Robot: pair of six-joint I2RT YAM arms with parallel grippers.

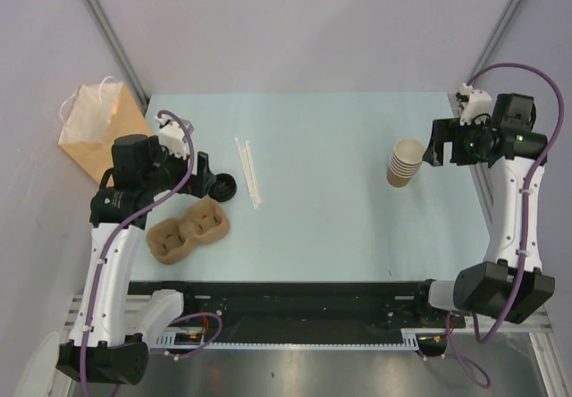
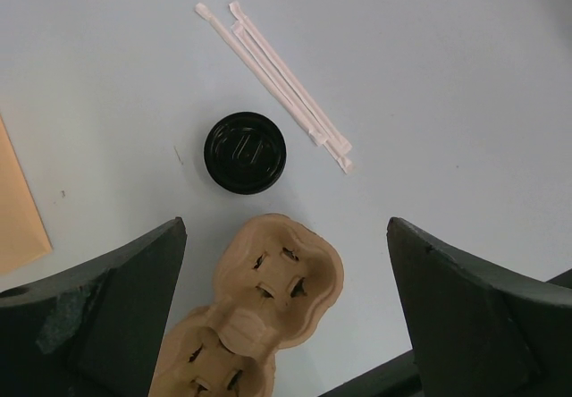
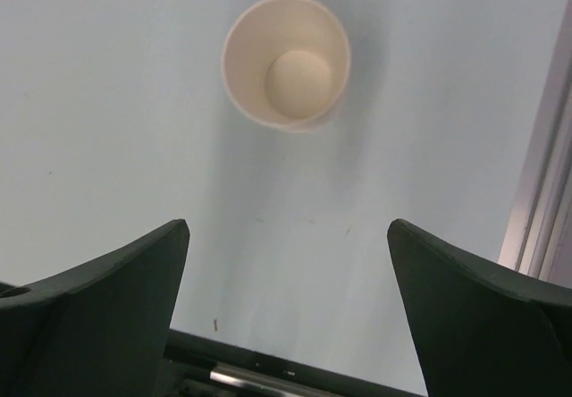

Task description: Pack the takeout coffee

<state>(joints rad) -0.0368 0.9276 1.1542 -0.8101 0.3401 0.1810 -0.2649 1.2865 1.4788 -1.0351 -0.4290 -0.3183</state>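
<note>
Black lid (image 2: pixel 245 152): flat on bench (image 1: pixel 340 227), between carrier tray (image 2: pixel 268 281) and wrapped straws (image 2: pixel 277 84)
Left claw (image 2: pixel 286 232): spread wide, empty, above black lid and tray
Right claw (image 3: pixel 286 232): spread wide, empty, just beside cup stack (image 3: pixel 286 62)

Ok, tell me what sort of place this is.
Probably a robot test bench staged as a coffee counter: pale blue tabletop, stack of tan paper cups, brown moulded-pulp cup carrier, tan paper bag.
</note>
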